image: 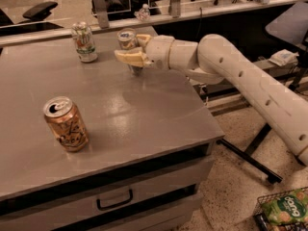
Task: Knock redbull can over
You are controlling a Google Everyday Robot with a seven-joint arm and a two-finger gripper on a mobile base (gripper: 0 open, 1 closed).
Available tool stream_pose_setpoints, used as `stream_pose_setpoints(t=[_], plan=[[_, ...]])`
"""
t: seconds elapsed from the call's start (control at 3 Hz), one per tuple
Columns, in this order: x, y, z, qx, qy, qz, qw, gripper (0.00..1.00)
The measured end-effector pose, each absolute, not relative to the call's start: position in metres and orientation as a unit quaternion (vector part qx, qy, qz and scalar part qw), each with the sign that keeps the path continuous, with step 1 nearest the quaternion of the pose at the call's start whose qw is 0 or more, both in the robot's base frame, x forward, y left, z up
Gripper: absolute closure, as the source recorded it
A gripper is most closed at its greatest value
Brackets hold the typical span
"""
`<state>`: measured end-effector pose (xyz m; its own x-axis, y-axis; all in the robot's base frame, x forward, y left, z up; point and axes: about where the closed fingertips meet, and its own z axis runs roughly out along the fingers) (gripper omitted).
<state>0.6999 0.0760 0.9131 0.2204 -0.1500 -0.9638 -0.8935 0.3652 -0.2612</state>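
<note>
The redbull can (127, 37) is slim and silver and stands upright at the far side of the grey table (144, 109). My gripper (121, 56) is closing around the can. It reaches in from the right and lies across the front of the can's middle, touching it or nearly so. It hides the can's middle, so only the can's top and its base show.
A white can with green markings (84, 42) stands to the left of the redbull can. An orange-bronze can (66, 124) stands near the table's front left. A basket with a green snack bag (284, 207) sits on the floor at the right. A drawer handle (114, 199) shows below the table's edge.
</note>
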Motion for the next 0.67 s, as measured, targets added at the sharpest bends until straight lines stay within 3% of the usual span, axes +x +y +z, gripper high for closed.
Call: stream_pose_setpoints(t=[0.33, 0.67], plan=[[0.6836, 0.0586, 0.9389, -0.517, 0.484, 0.222, 0.67, 1.0], [0.6788, 0.0588, 0.9469, -0.539, 0.453, 0.19, 0.685, 1.0]])
